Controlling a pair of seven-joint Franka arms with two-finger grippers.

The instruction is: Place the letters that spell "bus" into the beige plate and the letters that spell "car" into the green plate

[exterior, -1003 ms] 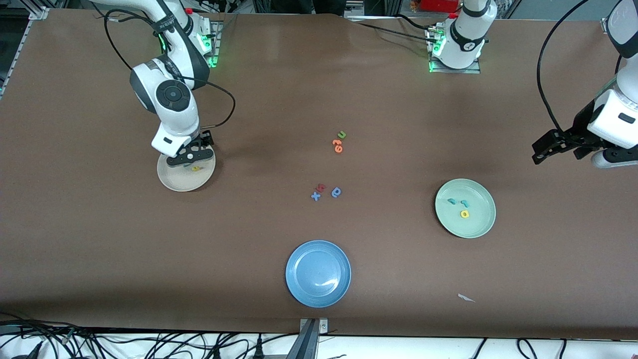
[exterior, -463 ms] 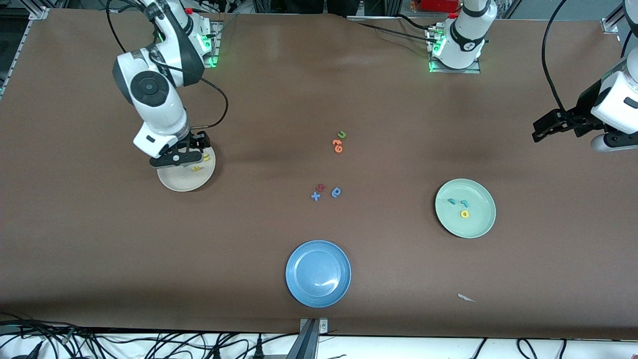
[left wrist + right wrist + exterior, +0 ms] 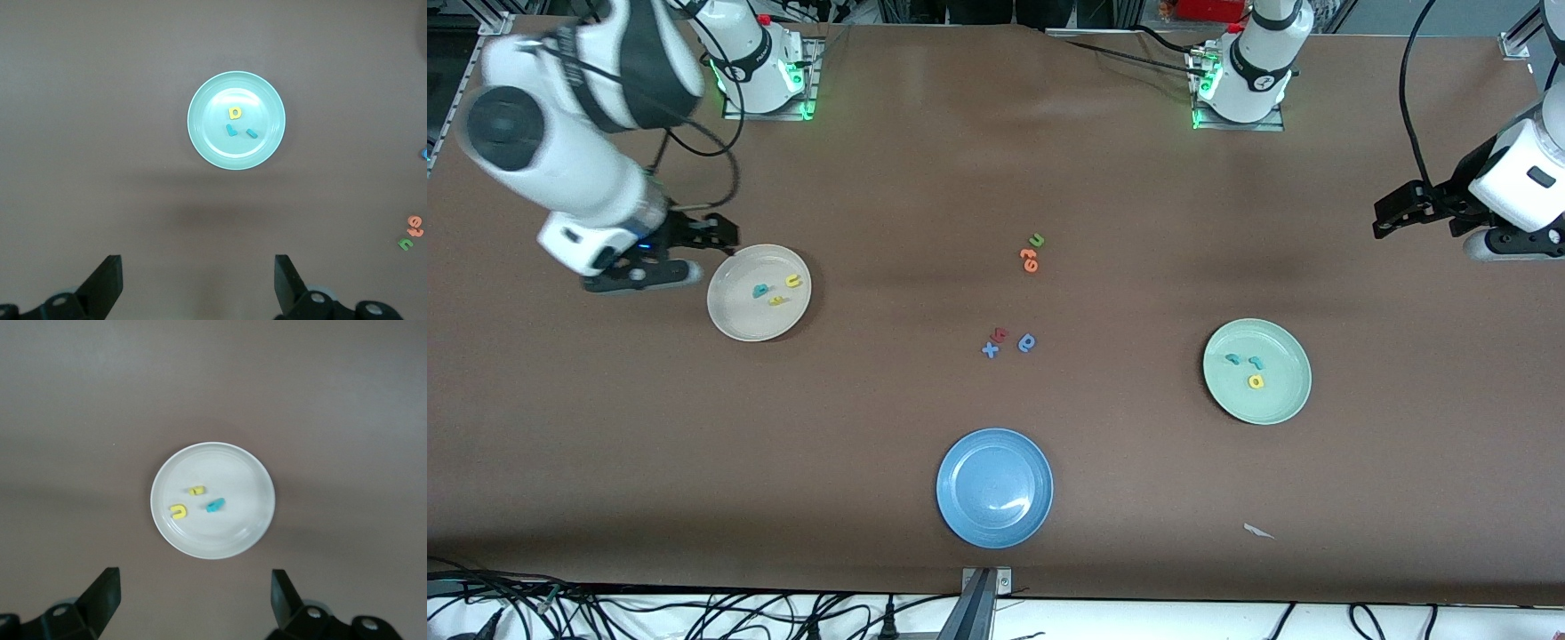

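The beige plate (image 3: 734, 311) holds a teal "b" (image 3: 761, 290), a yellow "u" (image 3: 792, 282) and a yellow "s" (image 3: 776, 300); the right wrist view shows the same plate (image 3: 233, 473) and letters. The green plate (image 3: 1280, 400) holds a teal "c" (image 3: 1232, 359), a teal "r" (image 3: 1256, 362) and a yellow "a" (image 3: 1256, 381), and the left wrist view shows that plate (image 3: 207, 120) too. My right gripper (image 3: 667, 258) (image 3: 193, 600) hangs open and empty beside the beige plate, over the table toward the right arm's end. My left gripper (image 3: 1400, 213) (image 3: 198, 287) is open and empty, high over the left arm's end.
A blue plate (image 3: 994, 487) lies near the front edge. Mid-table lie a green "u" (image 3: 1036, 240), two orange letters (image 3: 1030, 260), a red letter (image 3: 1000, 334), a blue "x" (image 3: 990, 349) and a blue rounded letter (image 3: 1027, 342). A white scrap (image 3: 1258, 531) lies nearer the camera than the green plate.
My right arm has risen off the beige plate and swung toward its end of the table, uncovering the teal "b". The left arm has shifted slightly.
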